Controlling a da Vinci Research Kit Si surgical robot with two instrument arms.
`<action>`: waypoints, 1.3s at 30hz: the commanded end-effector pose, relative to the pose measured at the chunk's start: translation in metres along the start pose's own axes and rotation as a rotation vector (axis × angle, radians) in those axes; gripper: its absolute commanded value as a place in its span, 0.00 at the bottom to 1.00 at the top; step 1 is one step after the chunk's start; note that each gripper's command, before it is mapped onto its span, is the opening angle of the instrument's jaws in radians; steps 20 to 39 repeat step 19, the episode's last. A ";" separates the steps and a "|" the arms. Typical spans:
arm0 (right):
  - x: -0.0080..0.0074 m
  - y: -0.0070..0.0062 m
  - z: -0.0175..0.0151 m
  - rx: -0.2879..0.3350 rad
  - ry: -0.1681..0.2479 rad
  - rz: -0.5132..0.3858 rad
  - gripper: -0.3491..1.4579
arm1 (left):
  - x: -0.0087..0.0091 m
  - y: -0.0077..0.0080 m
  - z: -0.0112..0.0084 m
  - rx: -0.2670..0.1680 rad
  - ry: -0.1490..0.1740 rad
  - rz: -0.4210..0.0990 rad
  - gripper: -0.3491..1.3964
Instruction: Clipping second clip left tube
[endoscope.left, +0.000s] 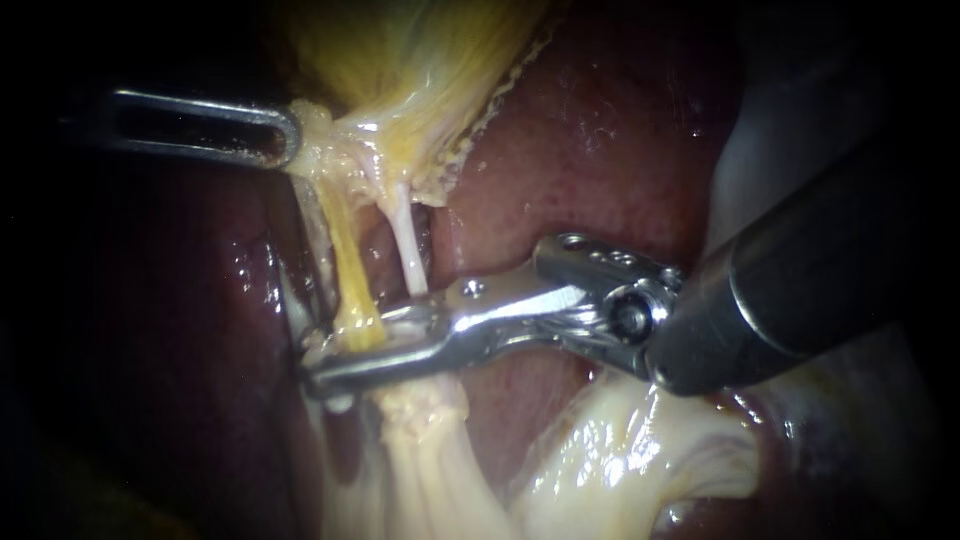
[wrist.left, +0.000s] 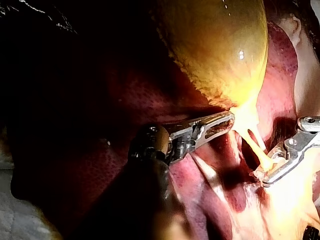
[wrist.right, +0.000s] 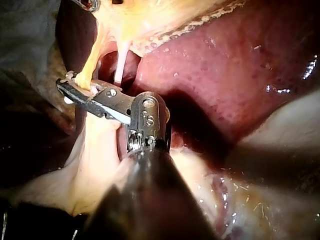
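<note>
Two tubes run down from the gallbladder. The yellow left tube passes between the jaws of my right instrument, which lie closed on it from both sides, low on the tube. The thin white right tube stands just beside it, behind the upper jaw and outside the grip. My left instrument holds pale tissue at the gallbladder's neck, pulling it to the left. In the right wrist view my right instrument pinches the yellow tube. I cannot make out a clip.
Dark red liver lies behind and to both sides of the tubes. Pale fatty tissue bulges below my right instrument's wrist. In the left wrist view the gallbladder hangs over my left instrument.
</note>
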 end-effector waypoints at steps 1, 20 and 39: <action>0.0000 0.0000 0.0000 0.000 -0.002 0.001 0.07 | 0.0000 0.0000 0.0000 0.000 0.000 0.000 0.00; -0.0002 0.0003 -0.0002 -0.031 0.016 0.042 0.00 | 0.0000 0.0000 0.0000 0.000 0.000 0.000 0.00; -0.0002 0.0003 -0.0002 -0.031 0.016 0.042 0.00 | 0.0000 0.0000 0.0000 0.000 0.000 0.000 0.00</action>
